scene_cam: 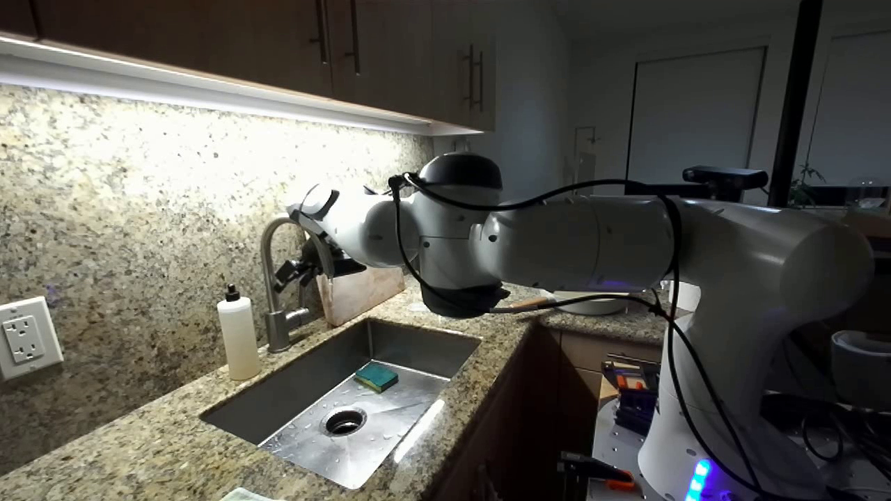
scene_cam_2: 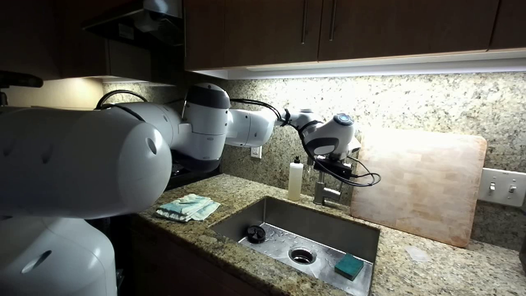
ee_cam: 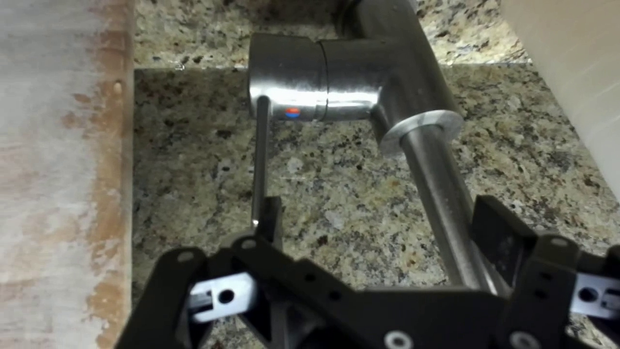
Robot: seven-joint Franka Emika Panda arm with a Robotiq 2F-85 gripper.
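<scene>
In the wrist view my gripper (ee_cam: 387,225) stands open with its fingers wide apart. A steel faucet (ee_cam: 407,72) fills the top of that view. Its straight pipe (ee_cam: 438,194) runs down between the fingers, close to the right one. A thin lever (ee_cam: 261,150) ends beside the left fingertip (ee_cam: 273,213), on its outer side; whether they touch, I cannot tell. From an exterior view, the gripper (scene_cam: 299,271) appears right by the curved faucet (scene_cam: 273,278). Elsewhere the hand (scene_cam_2: 333,139) hides the fingers and the upper faucet, leaving the faucet base (scene_cam_2: 322,192) visible.
A cutting board (scene_cam_2: 419,185) leans on the backsplash close to the arm. A soap bottle (scene_cam_2: 295,181) stands across the faucet from it. Below is a steel sink (scene_cam_2: 320,224) with a green sponge (scene_cam_2: 349,266) and a black drain piece (scene_cam_2: 255,234). Folded cloths (scene_cam_2: 188,207) lie on the counter.
</scene>
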